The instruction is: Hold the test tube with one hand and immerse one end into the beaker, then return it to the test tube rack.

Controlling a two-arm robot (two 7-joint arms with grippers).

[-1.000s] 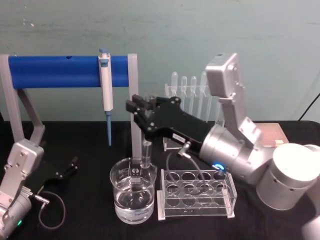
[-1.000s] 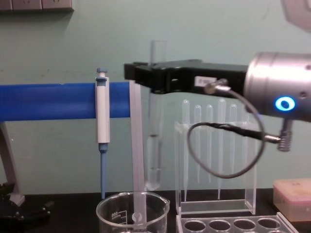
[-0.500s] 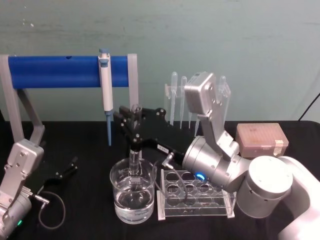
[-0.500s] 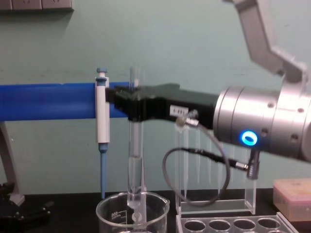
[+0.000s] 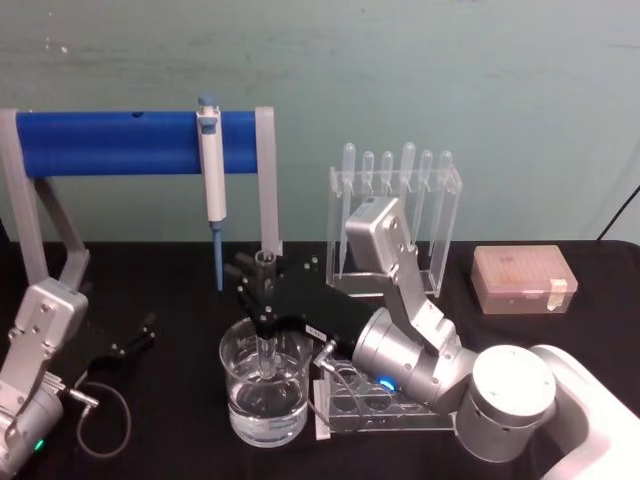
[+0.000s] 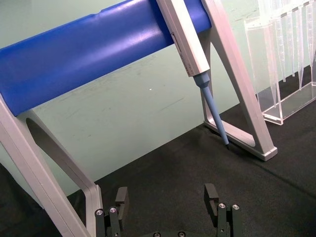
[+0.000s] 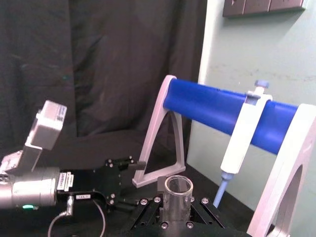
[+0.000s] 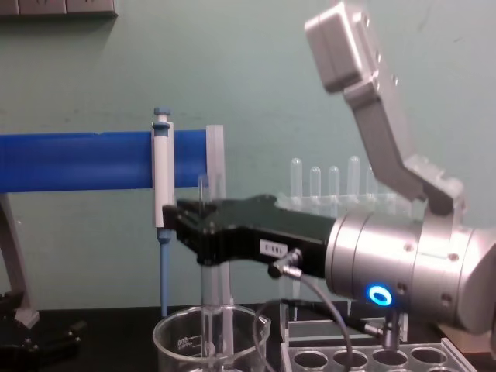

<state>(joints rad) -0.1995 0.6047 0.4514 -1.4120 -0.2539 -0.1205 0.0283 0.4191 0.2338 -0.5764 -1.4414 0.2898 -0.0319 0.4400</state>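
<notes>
The test tube (image 5: 264,345) stands upright with my right gripper (image 5: 262,292) shut on its upper part. Its open mouth (image 7: 177,189) pokes up just above the black fingers. The lower end (image 8: 209,318) reaches down past the rim into the beaker (image 5: 265,395), a wide clear glass with water in the bottom, close to the water surface. The beaker (image 8: 174,341) stands in front of the blue stand's right leg. My left gripper (image 6: 166,197) rests open and low over the black table at the far left (image 5: 130,340), with nothing between its fingers.
A blue bar stand (image 5: 110,143) carries a blue-and-white pipettor (image 5: 211,180) just behind the beaker. A clear tube rack (image 5: 400,400) lies right of the beaker under my right wrist. An acrylic rack of pipettes (image 5: 395,190) and a pink tip box (image 5: 524,278) stand behind.
My right gripper has come down and to the left with the test tube, from above the beaker until the tube's lower end sits inside it. The left arm has not moved.
</notes>
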